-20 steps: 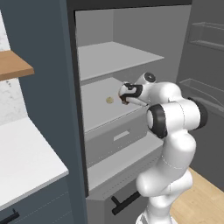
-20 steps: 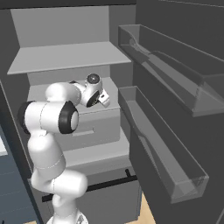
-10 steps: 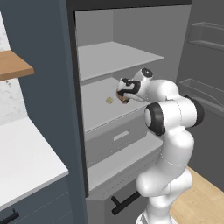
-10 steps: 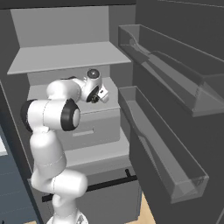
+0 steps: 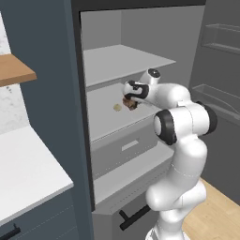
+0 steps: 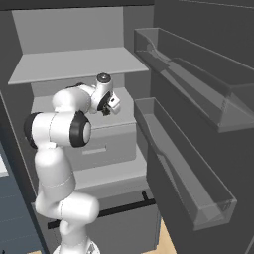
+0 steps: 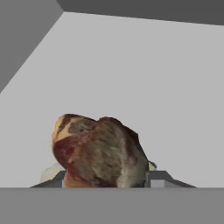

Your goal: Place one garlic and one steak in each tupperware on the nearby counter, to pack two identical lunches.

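The steak [image 7: 98,151] is a lumpy reddish-brown chunk, marbled with darker brown and streaked with a pale yellowish edge of fat along its upper left as the hand view shows it, and it sits right between the two dark fingertips [image 7: 159,178], which press in on it from either side — the jaws have closed to the chunk's width and have hold of it. In the left base view the same brown piece [image 5: 130,103] shows at the end of the gripper [image 5: 131,100], just above the grey fridge shelf [image 5: 105,117], though whether it touches that shelf or is lifted clear of it cannot be told. Just beyond the fingers, a little further in over the shelf and apart from the meat, lies one garlic [image 5: 117,107], a small pale cream bulb resting on the shelf surface. The arm [image 5: 180,136] rises from the base, bends at its dark elbow joint and reaches forward and to its left into the open fridge, the wrist turned so that the hand points steeply down into the middle compartment; in the right base view the gripper [image 6: 106,106] sits at the front edge of that same shelf, with the hand tucked close to the forearm. Below the fingers is a grey drawer [image 5: 126,147] with a pale handle, above them another shelf [image 5: 117,61] — and off to the arm's left a white counter [image 5: 23,173].
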Robot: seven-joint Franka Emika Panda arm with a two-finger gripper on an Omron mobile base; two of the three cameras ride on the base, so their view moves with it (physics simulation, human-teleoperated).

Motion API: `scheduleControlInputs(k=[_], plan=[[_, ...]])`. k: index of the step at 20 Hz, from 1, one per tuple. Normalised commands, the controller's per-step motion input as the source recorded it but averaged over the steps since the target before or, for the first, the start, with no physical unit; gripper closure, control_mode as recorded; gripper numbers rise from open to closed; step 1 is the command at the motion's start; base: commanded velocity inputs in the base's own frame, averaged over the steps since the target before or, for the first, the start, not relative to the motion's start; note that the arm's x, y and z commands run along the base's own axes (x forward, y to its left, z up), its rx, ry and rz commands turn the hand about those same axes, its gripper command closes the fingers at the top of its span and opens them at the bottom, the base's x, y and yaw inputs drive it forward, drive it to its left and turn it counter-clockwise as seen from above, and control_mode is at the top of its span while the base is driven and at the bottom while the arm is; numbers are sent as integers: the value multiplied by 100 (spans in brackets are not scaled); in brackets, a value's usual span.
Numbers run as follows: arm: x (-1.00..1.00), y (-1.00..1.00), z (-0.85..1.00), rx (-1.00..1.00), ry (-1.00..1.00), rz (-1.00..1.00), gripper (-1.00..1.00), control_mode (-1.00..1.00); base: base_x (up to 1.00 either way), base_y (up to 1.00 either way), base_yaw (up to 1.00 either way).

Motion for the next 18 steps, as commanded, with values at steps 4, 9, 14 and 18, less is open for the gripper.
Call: scheduleControlInputs(k=[4,9,14,18], plan=[[0,1,0,0,2,0,100,-100,0,0,0],[-57,0,-1,0,-10,0,100,-100,0,0,0],[-100,-2,3,0,-17,0,100,-100,0,0,0],[-100,-14,31,0,1,0,100,-100,0,0,0]])
